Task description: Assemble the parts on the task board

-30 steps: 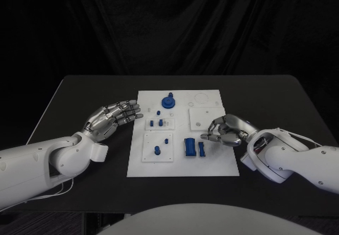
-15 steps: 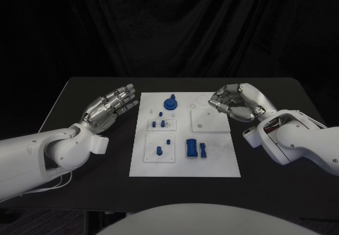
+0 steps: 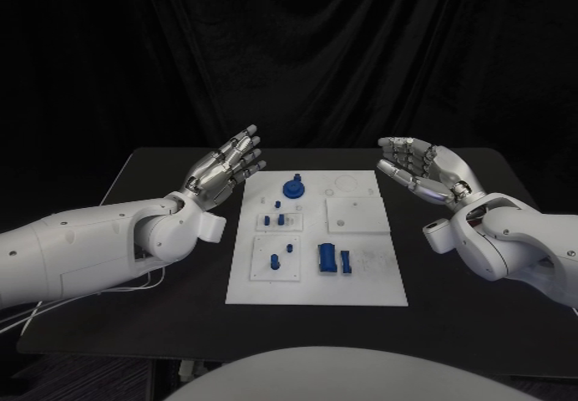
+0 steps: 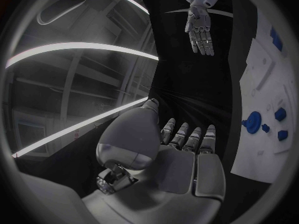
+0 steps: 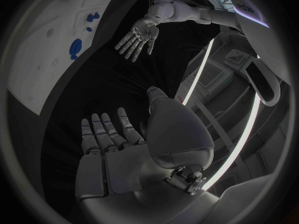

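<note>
Your black table (image 3: 144,251) carried the white task board (image 3: 316,288) at its middle, lying flat and lengthwise away from the robot. Your left hand (image 3: 225,170) was raised above the table just beside the board's far left corner, fingers straight and apart, holding nothing. Your right hand (image 3: 422,170) was raised likewise off the board's far right corner, palm turned inward, fingers spread and slightly bent, also empty (each wrist camera caught the other hand across the table, fingers apart). On the board, a round blue part (image 3: 291,179) stood at the far end. A blue block (image 3: 325,256) lay near the middle with a thinner blue piece (image 3: 346,261) just beside it. Small blue pegs (image 3: 278,219) stood in the left-hand plates.
</note>
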Controlling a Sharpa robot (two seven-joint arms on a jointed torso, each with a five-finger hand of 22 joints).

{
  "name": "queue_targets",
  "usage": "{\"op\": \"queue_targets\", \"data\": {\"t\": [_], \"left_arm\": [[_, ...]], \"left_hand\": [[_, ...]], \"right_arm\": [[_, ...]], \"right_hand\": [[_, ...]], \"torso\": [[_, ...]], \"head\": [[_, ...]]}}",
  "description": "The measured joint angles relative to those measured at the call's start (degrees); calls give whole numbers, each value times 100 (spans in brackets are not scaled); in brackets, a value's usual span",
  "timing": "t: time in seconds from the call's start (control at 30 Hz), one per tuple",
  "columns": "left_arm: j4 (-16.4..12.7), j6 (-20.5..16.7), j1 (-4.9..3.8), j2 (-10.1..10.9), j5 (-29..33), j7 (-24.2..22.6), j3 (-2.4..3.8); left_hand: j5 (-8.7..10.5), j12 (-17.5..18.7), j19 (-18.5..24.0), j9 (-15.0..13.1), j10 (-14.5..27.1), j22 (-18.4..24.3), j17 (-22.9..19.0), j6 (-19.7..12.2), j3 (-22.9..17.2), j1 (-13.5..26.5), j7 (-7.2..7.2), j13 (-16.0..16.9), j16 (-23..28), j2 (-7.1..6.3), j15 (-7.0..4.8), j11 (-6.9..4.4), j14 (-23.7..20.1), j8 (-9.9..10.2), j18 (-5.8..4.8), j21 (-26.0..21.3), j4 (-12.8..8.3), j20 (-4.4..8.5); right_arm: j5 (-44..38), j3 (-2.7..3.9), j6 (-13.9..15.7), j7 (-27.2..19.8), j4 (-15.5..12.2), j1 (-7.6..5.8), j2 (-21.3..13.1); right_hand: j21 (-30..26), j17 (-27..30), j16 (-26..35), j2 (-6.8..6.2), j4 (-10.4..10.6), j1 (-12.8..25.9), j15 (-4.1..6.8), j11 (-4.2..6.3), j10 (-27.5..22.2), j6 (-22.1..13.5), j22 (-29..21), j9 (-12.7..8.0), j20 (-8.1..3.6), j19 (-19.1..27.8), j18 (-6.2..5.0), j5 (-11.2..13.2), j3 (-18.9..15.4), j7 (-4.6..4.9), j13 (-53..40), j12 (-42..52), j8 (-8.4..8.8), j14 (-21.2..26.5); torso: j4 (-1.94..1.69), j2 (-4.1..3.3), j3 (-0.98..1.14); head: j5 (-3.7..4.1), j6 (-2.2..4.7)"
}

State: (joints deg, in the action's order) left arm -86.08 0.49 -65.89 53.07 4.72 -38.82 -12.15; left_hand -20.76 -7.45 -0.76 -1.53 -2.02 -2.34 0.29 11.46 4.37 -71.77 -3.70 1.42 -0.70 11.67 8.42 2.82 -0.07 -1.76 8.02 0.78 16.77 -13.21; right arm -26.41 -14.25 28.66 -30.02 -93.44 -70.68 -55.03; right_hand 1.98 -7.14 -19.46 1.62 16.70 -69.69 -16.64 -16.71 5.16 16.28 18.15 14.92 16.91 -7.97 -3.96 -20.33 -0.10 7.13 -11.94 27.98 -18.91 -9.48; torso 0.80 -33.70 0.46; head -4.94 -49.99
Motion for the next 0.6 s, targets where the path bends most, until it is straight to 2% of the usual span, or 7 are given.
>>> {"op": "queue_targets", "data": {"t": [0.07,0.13,0.27,0.3,0.43,0.57,0.6], "left_arm": [[28,-3,-1,-45,-4,5,5],[5,-4,-2,-29,-4,17,10],[8,-71,23,-21,-3,42,64],[3,-102,37,-35,-3,51,82],[-50,-331,96,-133,-16,104,214],[-103,-795,180,-267,-52,189,423],[-118,-925,203,-302,-62,215,468]], "left_hand": [[75,42,29,21,33,39,-12,-56,31,197,56,-20,27,25,-63,-71,15,37,-1,0,-31,28],[226,103,41,54,85,91,-15,-139,-94,735,139,-51,27,-61,-119,-123,-1,66,0,-32,-155,129],[493,202,56,101,140,156,-20,-272,-250,1666,265,-93,27,-219,-220,-178,-1,101,-9,-38,-377,307],[560,267,61,108,145,168,-21,-313,-279,1896,273,-102,27,-260,-231,-183,9,101,-69,-37,-428,352],[801,498,73,125,169,202,-23,-433,-359,2738,331,-116,27,-405,-423,-207,8,127,-158,-37,-631,505],[999,620,79,135,189,213,-23,-532,-394,3417,348,-126,49,-519,-622,-227,9,127,-191,-37,-790,614],[1043,620,78,136,189,213,-24,-565,-401,3574,340,-127,49,-546,-658,-227,7,148,-190,-37,-828,642]], "right_arm": [[70,-10,-53,-40,37,22,3],[71,7,-47,-35,33,21,2],[112,149,-9,-30,35,69,95],[137,192,8,-29,43,102,125],[354,434,124,-25,97,308,291],[804,825,371,-24,183,555,575],[927,917,443,-23,206,624,640]], "right_hand": [[-39,75,125,-5,-46,280,54,68,-143,-148,-120,-140,-39,55,4,94,-71,-67,154,-260,117,129],[-79,129,268,-38,-175,800,156,182,-258,-257,-253,-250,-157,125,139,245,-52,-132,246,-471,258,221],[-126,298,509,-85,-390,1687,376,394,-381,-469,-479,-431,-386,214,177,501,-25,-267,382,-807,493,324],[-133,360,570,-97,-444,1901,427,442,-402,-524,-534,-475,-426,255,245,563,-20,-322,417,-890,551,351],[-158,535,787,-133,-634,2696,641,636,-459,-706,-735,-636,-642,471,265,797,-6,-504,539,-1188,762,506],[-161,623,966,-147,-798,3360,803,790,-491,-829,-902,-768,-803,632,263,985,4,-627,640,-1441,938,712],[-161,636,1005,-148,-833,3510,842,833,-492,-854,-941,-800,-835,664,264,1030,5,-653,696,-1495,978,751]], "torso": [[14,50,8],[11,37,8],[1,19,1],[-1,19,0],[-10,40,-6],[-24,75,-14],[-27,88,-17]], "head": [[-11,0],[-4,1],[22,78],[37,118],[102,310],[191,604],[221,714]]}}
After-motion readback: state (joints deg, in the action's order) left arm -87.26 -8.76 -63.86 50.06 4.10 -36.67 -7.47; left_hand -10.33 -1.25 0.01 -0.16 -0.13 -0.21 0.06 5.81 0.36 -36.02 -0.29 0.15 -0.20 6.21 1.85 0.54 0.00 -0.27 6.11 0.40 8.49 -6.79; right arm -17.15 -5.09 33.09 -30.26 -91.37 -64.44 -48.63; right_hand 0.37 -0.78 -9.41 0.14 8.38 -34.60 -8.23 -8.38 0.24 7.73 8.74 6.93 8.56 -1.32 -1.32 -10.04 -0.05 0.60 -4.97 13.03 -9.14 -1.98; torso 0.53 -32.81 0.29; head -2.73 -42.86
